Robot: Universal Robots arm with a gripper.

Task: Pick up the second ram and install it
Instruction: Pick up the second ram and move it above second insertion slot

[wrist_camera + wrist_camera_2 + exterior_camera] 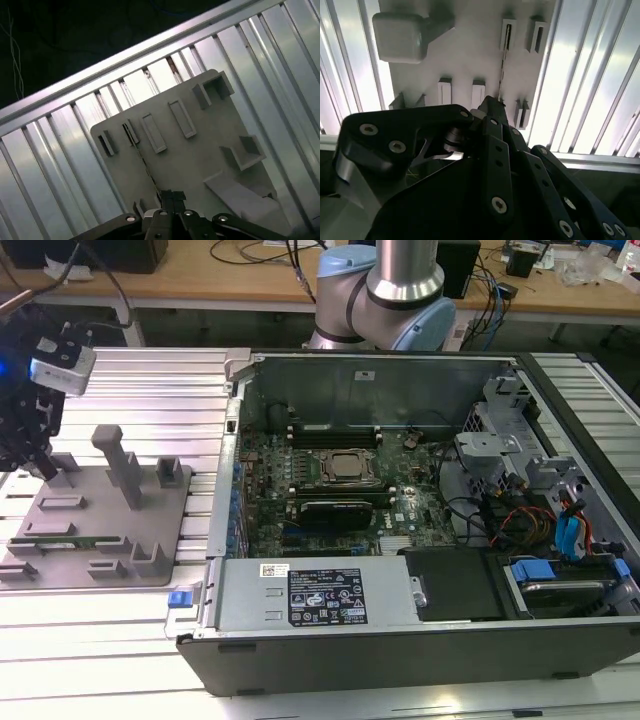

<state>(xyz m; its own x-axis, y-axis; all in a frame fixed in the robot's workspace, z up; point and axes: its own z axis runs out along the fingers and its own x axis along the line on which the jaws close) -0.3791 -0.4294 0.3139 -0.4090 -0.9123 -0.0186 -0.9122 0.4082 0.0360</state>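
The second ram (95,540) is a thin green strip standing on edge in slots near the front of the grey fixture plate (165,502), at the exterior view's left. In both wrist views it is a thin dark line (504,60) (141,157) running away from the fingertips. My gripper (38,468) hangs over the plate's far left corner, above the ram and apart from it. Its fingers meet at the tips (170,196), shut with nothing between them.
The open computer case (400,640) lies at the exterior view's right, with the motherboard and CPU socket (345,465) and the memory slots (330,432) behind it. Grey posts and blocks (122,465) rise from the fixture plate. Ribbed aluminium table (150,390) surrounds both.
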